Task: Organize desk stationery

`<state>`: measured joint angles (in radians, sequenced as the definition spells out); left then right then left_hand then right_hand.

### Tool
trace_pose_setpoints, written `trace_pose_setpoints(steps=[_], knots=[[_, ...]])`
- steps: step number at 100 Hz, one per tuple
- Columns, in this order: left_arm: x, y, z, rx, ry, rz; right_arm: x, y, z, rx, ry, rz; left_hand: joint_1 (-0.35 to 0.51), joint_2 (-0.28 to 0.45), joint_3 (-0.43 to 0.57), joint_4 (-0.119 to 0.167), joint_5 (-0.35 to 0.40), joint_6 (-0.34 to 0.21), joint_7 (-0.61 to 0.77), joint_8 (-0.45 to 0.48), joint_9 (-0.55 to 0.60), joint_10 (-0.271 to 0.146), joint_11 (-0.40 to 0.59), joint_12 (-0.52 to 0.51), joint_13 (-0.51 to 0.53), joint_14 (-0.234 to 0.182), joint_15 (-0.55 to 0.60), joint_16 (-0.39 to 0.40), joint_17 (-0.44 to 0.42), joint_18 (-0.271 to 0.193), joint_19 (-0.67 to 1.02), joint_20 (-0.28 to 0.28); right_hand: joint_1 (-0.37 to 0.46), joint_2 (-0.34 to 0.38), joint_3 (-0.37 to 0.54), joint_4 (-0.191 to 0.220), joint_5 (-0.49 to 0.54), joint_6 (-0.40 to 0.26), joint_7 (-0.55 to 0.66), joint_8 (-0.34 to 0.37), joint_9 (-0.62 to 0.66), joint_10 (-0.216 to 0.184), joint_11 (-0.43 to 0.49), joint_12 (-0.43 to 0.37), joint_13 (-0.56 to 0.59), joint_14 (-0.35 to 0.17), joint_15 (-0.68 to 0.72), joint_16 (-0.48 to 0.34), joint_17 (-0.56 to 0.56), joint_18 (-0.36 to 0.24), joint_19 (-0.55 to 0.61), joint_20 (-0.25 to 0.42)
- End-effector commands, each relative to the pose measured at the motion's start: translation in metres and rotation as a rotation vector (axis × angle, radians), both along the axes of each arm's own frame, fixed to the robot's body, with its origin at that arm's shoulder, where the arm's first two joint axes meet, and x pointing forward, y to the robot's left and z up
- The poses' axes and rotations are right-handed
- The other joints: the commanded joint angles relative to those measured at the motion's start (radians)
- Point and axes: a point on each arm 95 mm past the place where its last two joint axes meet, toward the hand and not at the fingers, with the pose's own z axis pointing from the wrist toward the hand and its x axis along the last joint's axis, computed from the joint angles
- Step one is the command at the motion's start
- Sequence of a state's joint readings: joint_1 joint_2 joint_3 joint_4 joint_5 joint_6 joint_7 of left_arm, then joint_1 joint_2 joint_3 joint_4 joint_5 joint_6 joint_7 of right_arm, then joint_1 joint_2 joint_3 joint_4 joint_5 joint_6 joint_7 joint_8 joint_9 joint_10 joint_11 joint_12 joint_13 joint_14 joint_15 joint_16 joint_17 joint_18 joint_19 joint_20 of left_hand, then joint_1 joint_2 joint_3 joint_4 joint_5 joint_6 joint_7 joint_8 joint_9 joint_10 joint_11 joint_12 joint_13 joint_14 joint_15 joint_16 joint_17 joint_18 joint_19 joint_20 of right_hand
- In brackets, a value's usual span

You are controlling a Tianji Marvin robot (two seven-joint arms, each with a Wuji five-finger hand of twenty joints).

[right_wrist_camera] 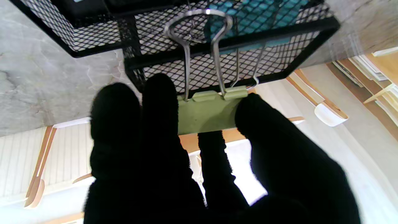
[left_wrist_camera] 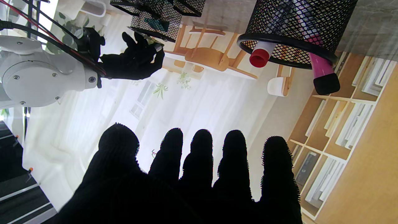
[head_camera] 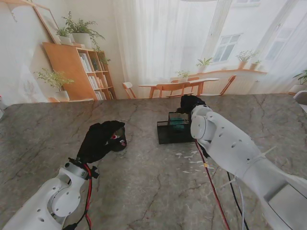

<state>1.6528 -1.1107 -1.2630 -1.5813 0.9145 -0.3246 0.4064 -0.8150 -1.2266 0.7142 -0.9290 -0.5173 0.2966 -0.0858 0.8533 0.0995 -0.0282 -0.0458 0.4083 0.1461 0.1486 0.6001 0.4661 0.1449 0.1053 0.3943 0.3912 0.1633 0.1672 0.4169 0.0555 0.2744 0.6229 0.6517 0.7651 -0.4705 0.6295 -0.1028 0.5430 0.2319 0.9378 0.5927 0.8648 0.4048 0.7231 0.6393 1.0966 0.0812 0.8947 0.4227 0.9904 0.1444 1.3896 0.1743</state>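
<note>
Left hand [head_camera: 100,140], gloved in black, hovers at the near left of the marble table [head_camera: 43,129] with its fingers [left_wrist_camera: 200,155] spread and holding nothing, just beside a round black mesh pen cup [head_camera: 118,140] that holds a red-capped marker [left_wrist_camera: 260,55] and a pink pen [left_wrist_camera: 320,70]. To the right, the right hand [head_camera: 191,103] is clamped on a pale green binder clip [right_wrist_camera: 206,113], held over the far edge of the black mesh desk organizer [head_camera: 174,130], whose compartment contains something teal [right_wrist_camera: 248,18].

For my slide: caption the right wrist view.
Right hand pinches a green clip over the mesh tray.
</note>
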Motion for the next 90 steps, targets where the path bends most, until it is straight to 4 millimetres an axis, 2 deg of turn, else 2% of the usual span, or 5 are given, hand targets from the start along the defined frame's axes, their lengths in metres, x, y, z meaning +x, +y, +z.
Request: trace_pose_setpoints(steps=[1,24,51,79,90], knots=[[-0.001,-0.002,0.000,-0.007,0.003,-0.004,0.002,0.000,0.000,0.001,0.016,0.007,0.020,0.065,-0.019,-0.006,0.016,-0.012,0.006,0.003,0.010,-0.022,-0.003,0.005,0.008,-0.023,0.000,0.006,-0.005,-0.009,-0.015,-0.008,0.150,0.089,0.120,0.055,-0.017,-0.015,0.012,-0.010,0.020,-0.215,0.116,0.007,-0.027,-0.029,0.003,0.003,0.017,-0.075,0.010,-0.027],[-0.001,-0.003,0.000,-0.006,0.004,-0.006,0.001,-0.001,-0.002,-0.003,0.030,0.015,0.021,0.064,-0.019,-0.006,0.016,-0.012,0.006,0.003,0.010,-0.021,-0.003,0.005,0.008,-0.023,0.000,0.006,-0.004,-0.009,-0.015,-0.008,0.095,0.067,0.062,0.068,-0.050,-0.017,-0.024,-0.010,-0.032,-0.204,0.089,0.012,-0.034,-0.015,0.031,0.023,-0.003,-0.037,0.045,-0.014],[-0.001,-0.003,0.001,-0.008,-0.001,-0.004,-0.002,-0.007,-0.001,-0.027,0.034,0.044,0.020,0.064,-0.019,-0.006,0.015,-0.012,0.006,0.003,0.011,-0.020,-0.003,0.005,0.009,-0.020,0.000,0.006,-0.005,-0.009,-0.016,-0.009,0.049,0.027,0.080,0.071,-0.037,-0.020,-0.103,0.030,-0.057,-0.201,0.079,0.027,-0.017,-0.017,0.078,0.038,0.006,-0.014,0.093,0.011],[-0.002,-0.002,0.001,-0.011,-0.005,-0.002,-0.007,-0.011,-0.004,-0.052,0.055,0.062,0.019,0.065,-0.019,-0.006,0.015,-0.012,0.006,0.003,0.010,-0.020,-0.003,0.005,0.007,-0.021,0.000,0.006,-0.005,-0.008,-0.017,-0.009,-0.004,0.045,0.083,0.086,-0.006,-0.021,-0.297,0.112,-0.101,-0.194,0.055,0.022,-0.006,-0.005,0.111,0.039,0.019,0.009,0.121,0.027],[-0.002,-0.002,0.001,-0.012,-0.006,-0.002,-0.009,-0.013,-0.006,-0.066,0.077,0.066,0.021,0.065,-0.019,-0.006,0.016,-0.012,0.006,0.003,0.011,-0.021,-0.003,0.005,0.008,-0.023,0.000,0.006,-0.005,-0.008,-0.017,-0.008,-0.033,0.087,0.030,0.125,0.028,-0.017,-0.462,0.196,-0.126,-0.186,0.043,-0.002,-0.009,0.005,0.121,0.039,0.018,0.023,0.127,0.034]])
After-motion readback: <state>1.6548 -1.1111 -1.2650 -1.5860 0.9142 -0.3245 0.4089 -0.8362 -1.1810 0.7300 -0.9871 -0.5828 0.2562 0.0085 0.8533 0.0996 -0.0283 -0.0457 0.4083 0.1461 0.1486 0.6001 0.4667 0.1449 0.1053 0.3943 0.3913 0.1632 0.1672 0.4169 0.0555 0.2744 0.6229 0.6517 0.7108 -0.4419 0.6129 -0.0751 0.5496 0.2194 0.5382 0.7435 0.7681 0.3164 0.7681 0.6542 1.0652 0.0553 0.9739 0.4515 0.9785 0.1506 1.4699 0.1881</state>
